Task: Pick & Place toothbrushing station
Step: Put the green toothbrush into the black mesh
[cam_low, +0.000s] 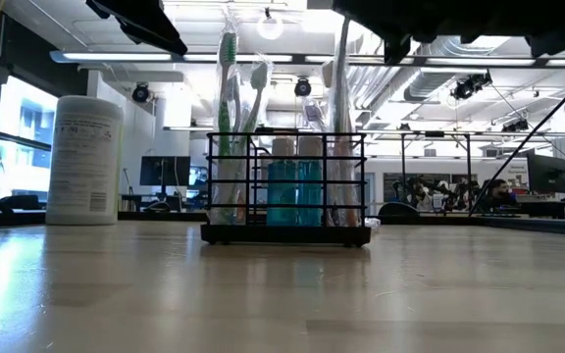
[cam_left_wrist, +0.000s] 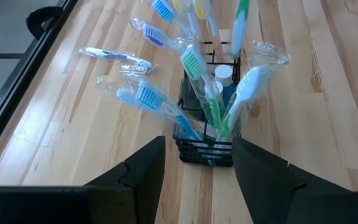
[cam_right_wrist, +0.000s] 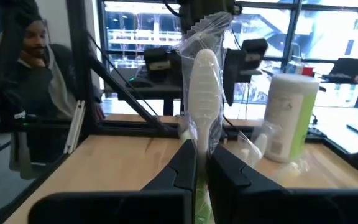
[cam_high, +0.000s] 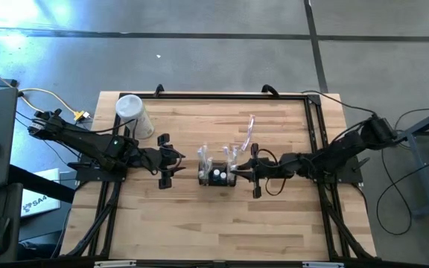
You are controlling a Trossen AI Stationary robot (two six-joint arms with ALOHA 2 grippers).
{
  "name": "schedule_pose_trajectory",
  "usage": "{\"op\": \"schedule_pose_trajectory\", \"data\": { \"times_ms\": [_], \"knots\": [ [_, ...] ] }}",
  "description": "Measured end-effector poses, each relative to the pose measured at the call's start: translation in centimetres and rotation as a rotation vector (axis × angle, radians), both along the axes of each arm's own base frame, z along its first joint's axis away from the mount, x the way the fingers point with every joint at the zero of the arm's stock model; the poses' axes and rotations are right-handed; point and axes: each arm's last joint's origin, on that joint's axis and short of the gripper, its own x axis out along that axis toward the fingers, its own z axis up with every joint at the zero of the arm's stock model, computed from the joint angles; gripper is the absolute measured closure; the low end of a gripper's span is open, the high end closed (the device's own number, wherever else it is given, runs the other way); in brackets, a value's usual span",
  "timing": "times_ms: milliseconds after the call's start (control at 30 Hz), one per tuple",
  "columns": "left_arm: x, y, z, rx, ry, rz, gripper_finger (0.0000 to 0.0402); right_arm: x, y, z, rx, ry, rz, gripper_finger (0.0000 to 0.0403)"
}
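Note:
The black wire caddy (cam_high: 217,177) stands at the table's middle and holds several wrapped toothbrushes (cam_left_wrist: 197,68) upright, plus small teal bottles (cam_low: 292,191). My right gripper (cam_high: 238,172) is just right of the caddy, shut on a wrapped toothbrush (cam_right_wrist: 204,81) with a white head. My left gripper (cam_high: 179,158) is open and empty, just left of the caddy. In its wrist view its fingers (cam_left_wrist: 145,171) stand apart before the caddy's near end (cam_left_wrist: 205,149), touching nothing. My right gripper pinches the wrapped toothbrush between its two fingers just below the white head (cam_right_wrist: 199,140), wrapper and all. The fingers come level from the table's right, across the brush. The brush stands upright with its head above the fingers; its green lower end runs out of view below the fingers.
A white cylindrical container (cam_high: 134,115) stands at the far left of the table and also shows in the low view (cam_low: 84,162). One loose wrapped toothbrush (cam_high: 248,134) lies on the wood behind the caddy. A black frame rail (cam_high: 229,97) runs along the far edge. A person (cam_right_wrist: 39,56) sits beyond the table.

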Motion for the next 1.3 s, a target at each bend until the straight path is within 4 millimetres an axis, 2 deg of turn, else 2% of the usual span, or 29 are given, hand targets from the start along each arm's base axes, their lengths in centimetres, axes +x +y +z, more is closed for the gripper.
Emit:
{"op": "schedule_pose_trajectory", "data": {
  "times_ms": [433,1300],
  "knots": [
    [0.0,0.0,0.0,-0.021,-0.006,0.016,0.0219,1.4,-0.7,-2.7,0.076,0.083,-0.039,0.0393],
    [0.0,0.0,0.0,-0.019,0.001,0.015,0.0219,1.7,-1.7,-4.3,0.17,0.21,-0.089,0.0393]
  ]
}}
